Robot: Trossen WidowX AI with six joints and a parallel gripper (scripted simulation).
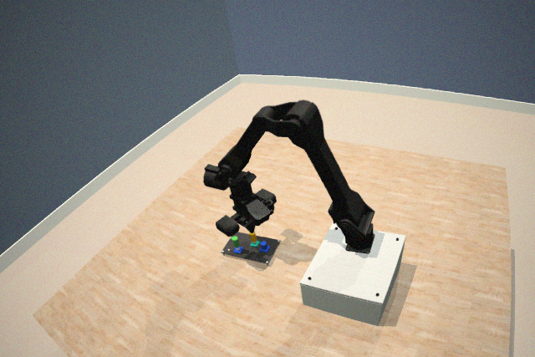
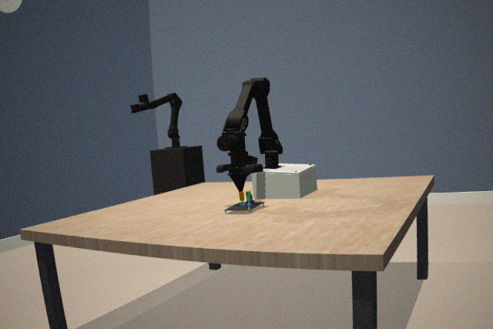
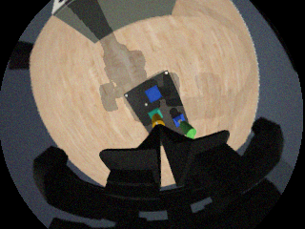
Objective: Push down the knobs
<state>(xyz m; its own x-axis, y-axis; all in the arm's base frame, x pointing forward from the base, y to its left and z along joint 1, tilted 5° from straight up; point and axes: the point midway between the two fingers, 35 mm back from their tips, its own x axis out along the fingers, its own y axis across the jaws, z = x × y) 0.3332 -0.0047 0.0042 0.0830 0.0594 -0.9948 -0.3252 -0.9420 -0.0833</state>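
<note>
The dark circuit board [image 1: 255, 256] [image 2: 233, 209] [image 3: 135, 97] stands on short legs on the table. The orange knob [image 1: 252, 237] [image 2: 241, 196] [image 3: 157, 122] stands upright above its teal potentiometer [image 1: 255, 244] [image 3: 155, 111], with a small gap below it. The green knob [image 1: 235, 241] [image 2: 248, 195] [image 3: 190, 132] stands above a blue potentiometer [image 1: 237, 250] [image 3: 178, 119], also with a gap. My gripper [image 1: 252, 231] [image 2: 240, 190] [image 3: 158, 128] is shut and empty. Its fingertips are at the top of the orange knob; whether they touch it I cannot tell.
A blue part [image 1: 264, 246] [image 3: 152, 93] stands on the board beside the teal potentiometer. The arm's white base box [image 1: 345, 272] [image 2: 278, 185] stands on the wooden table [image 1: 194, 301] [image 2: 310, 233]. In the exterior view another arm [image 2: 174, 118] stands on a dark pedestal behind the table.
</note>
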